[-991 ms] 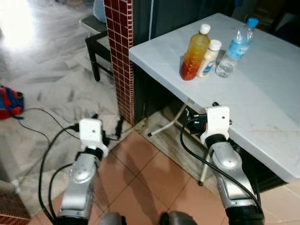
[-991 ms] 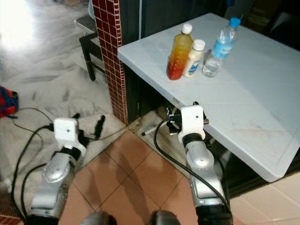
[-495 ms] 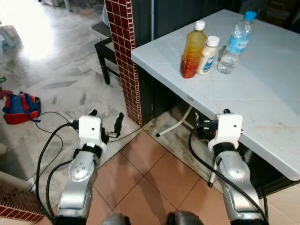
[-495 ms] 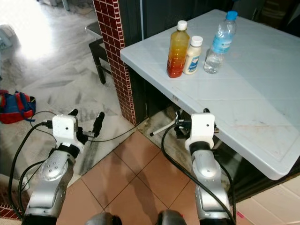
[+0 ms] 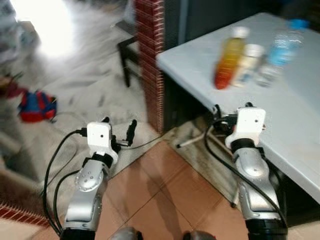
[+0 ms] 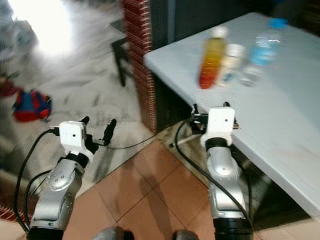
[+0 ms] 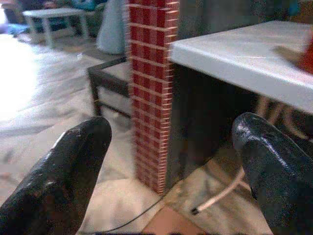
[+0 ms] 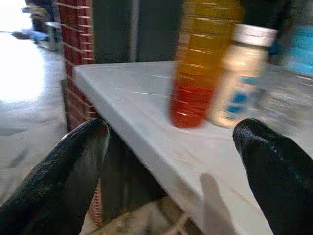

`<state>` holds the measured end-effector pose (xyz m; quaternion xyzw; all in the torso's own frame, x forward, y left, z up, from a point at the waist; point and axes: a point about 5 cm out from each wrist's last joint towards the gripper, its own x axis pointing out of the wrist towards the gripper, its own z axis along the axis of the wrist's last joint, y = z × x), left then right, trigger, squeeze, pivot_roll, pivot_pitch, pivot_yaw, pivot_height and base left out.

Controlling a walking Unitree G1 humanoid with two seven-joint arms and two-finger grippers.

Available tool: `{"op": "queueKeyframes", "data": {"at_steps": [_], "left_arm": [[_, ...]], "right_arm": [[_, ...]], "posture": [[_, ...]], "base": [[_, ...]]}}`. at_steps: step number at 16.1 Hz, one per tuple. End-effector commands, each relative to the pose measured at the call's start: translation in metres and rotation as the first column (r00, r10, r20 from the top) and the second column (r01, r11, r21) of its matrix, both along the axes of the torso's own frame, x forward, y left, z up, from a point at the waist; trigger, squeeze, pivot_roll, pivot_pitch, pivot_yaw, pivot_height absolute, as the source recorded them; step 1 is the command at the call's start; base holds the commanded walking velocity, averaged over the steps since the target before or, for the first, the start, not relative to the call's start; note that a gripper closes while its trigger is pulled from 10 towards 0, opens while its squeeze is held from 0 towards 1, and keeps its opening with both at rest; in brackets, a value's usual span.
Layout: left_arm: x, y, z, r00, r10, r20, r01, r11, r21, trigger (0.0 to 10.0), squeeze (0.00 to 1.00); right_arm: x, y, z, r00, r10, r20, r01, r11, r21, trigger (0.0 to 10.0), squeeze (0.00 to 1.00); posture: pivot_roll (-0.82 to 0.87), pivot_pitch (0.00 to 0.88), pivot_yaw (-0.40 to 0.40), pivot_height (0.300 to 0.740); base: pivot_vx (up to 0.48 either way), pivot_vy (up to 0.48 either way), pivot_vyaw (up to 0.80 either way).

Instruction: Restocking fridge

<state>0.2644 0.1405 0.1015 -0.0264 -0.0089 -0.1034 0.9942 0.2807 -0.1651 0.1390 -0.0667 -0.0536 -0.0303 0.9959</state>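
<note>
Both arms are smooth silver tubes ending in white boxy wrists, with black cables looping back from them. The left hand hangs high over the floor, its two glossy black fingers spread wide and holding nothing; below it the terracotta tiles give way to grey veined marble. The right hand sits just at the edge of the desk, a smooth pale slab, its two fingers likewise spread wide, empty and touching nothing.

Beyond the right hand, three bottles stand close together on the desk: a tall clear orange bottle of liquid darkening to red at the base, a shorter cream bottle with a white cap just beside it, and a clear water bottle with a blue cap and label. Ahead of the left hand rises a pillar of small glossy red tiles, a dark low bench behind it. Farther off to that hand's outer side, one red-and-blue bag lies on the marble.
</note>
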Motion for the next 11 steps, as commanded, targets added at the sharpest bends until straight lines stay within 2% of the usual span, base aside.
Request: {"op": "queueKeyframes", "data": {"at_steps": [1,2,4,7,11], "left_arm": [[0.000,0.000,0.004,1.000,-0.005,0.010,0.005,1.000,0.002,10.0,0.00],[0.000,0.000,0.004,1.000,-0.005,0.010,0.005,1.000,0.002,10.0,0.00],[0.002,-0.001,0.005,1.000,-0.009,0.016,0.009,1.000,0.003,10.0,0.00],[0.003,-0.004,0.007,0.999,-0.018,0.033,0.018,1.000,0.003,10.0,0.00],[0.003,-0.007,0.008,0.998,-0.037,0.042,0.037,0.999,-0.004,10.0,0.00]], "right_arm": [[0.001,0.000,0.006,0.999,-0.006,0.033,0.006,1.000,-0.016,10.0,0.00],[0.001,0.000,0.006,0.999,-0.006,0.033,0.006,1.000,-0.016,10.0,0.00],[0.002,-0.002,0.022,0.994,-0.021,0.105,0.029,0.996,-0.079,10.0,0.00],[0.002,-0.004,0.035,0.984,-0.038,0.173,0.065,0.986,-0.155,10.0,0.00],[0.002,-0.005,0.036,0.983,-0.078,0.169,0.104,0.983,-0.149,10.0,0.00]], "posture": [[-0.05,0.059,0.054,0.740],[-0.05,0.059,0.054,0.740],[-0.06,0.059,0.055,0.740],[-0.06,0.054,0.056,0.740],[-0.06,0.049,0.051,0.740]], "base": [[0.360,0.315,0.00],[0.360,0.315,0.00],[0.351,0.328,0.00],[0.000,0.000,0.00],[0.000,0.000,-0.12]]}}
